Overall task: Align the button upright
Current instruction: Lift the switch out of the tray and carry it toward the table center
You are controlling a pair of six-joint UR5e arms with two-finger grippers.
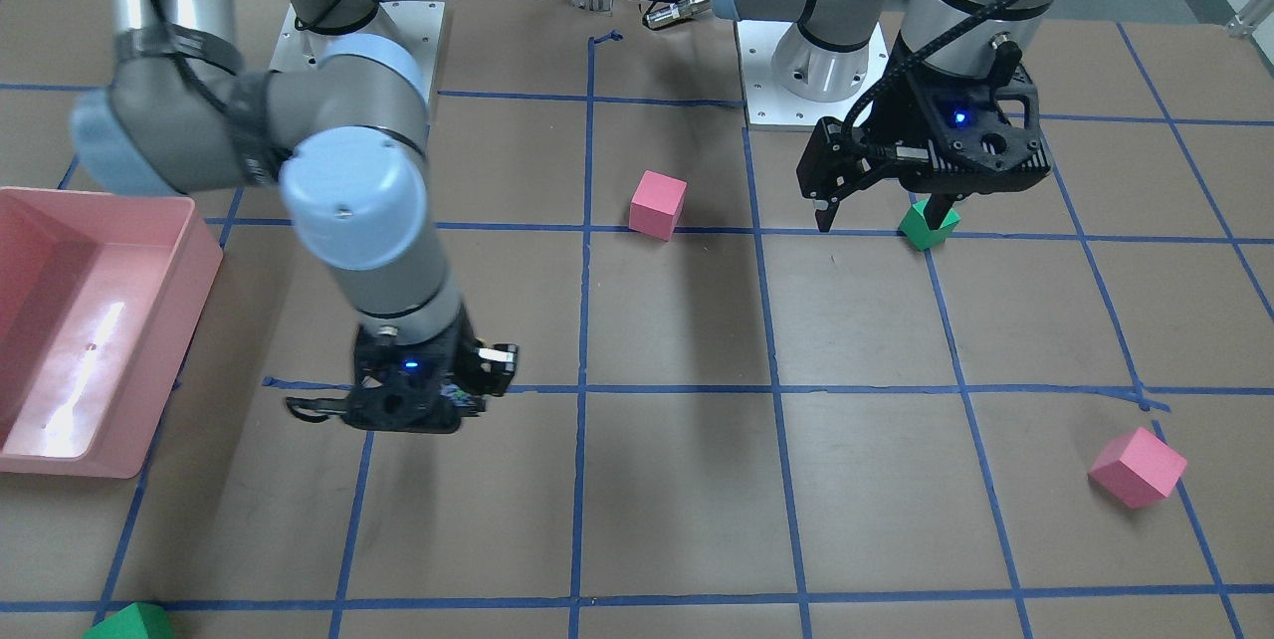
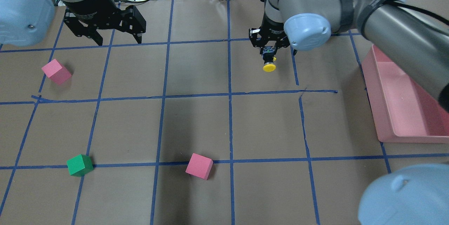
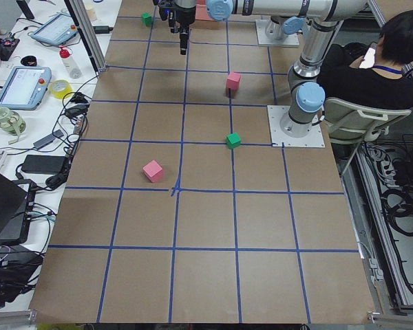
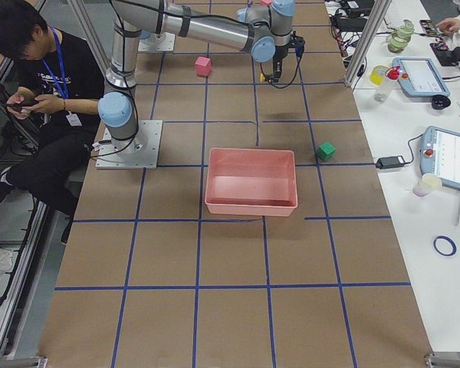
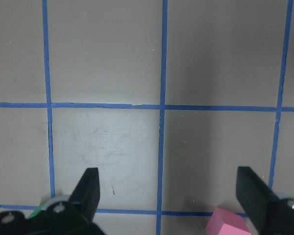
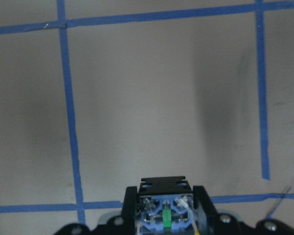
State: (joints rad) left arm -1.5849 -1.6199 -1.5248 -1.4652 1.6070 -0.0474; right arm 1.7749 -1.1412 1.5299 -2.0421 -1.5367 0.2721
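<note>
The button (image 2: 269, 66) is pinched in my right gripper (image 2: 268, 58), over the table (image 2: 196, 74). My wrist view looks straight onto its silvery-green terminal base, so the glossy round yellow cap points down. I judge it picked up but inverted: turning it over and standing it on its base are left. Its body is a small black box, hard and smooth. My left gripper (image 2: 118, 40) is spread wide and empty, well apart, above matte brown paper gridded with blue tape.
</note>
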